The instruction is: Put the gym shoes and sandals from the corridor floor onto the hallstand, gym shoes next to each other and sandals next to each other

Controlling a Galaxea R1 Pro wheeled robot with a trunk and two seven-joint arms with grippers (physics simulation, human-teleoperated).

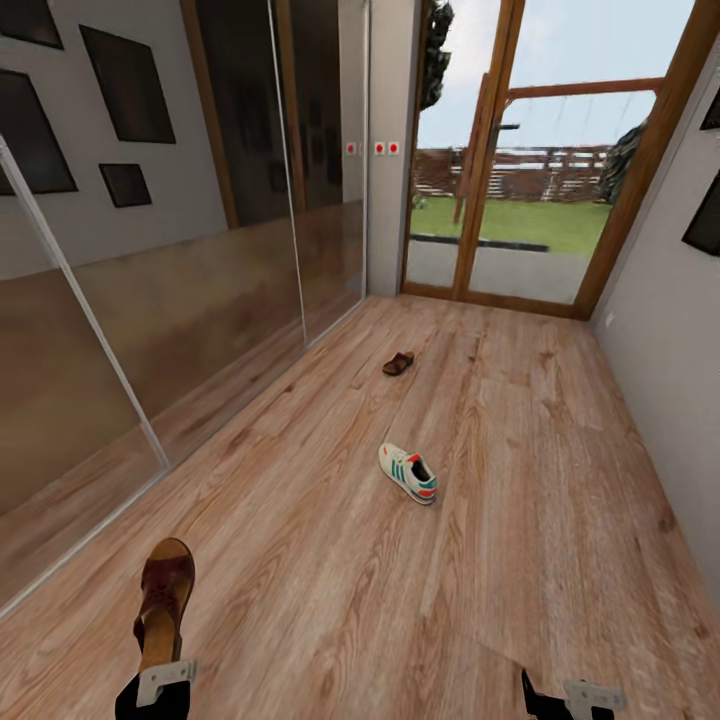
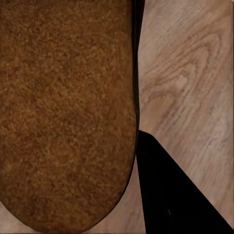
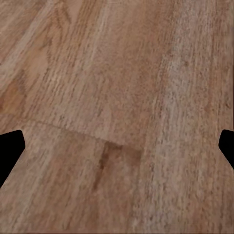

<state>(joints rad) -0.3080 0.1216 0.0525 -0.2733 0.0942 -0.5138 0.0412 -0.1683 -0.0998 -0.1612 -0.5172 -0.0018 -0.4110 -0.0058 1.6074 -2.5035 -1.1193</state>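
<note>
A dark brown sandal (image 1: 165, 592) juts forward from the left pincer (image 1: 160, 680), closed around its heel end, at the head view's lower edge; its tan sole (image 2: 66, 114) looms in the left wrist view. The right pincer (image 1: 572, 698) hangs empty, fingertips (image 3: 9, 148) spread wide over the corridor floor (image 1: 560, 480). A gym shoe (image 1: 407, 472) lies mid-corridor, a second sandal (image 1: 398, 364) farther off near the glass door (image 1: 540, 170).

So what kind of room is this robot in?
Most likely a home corridor or entry hall: a narrow wood plank floor, mirrored sliding wardrobe doors along one wall, a glazed wooden door to a garden, and shoes lying about, like this gym shoe.
</note>
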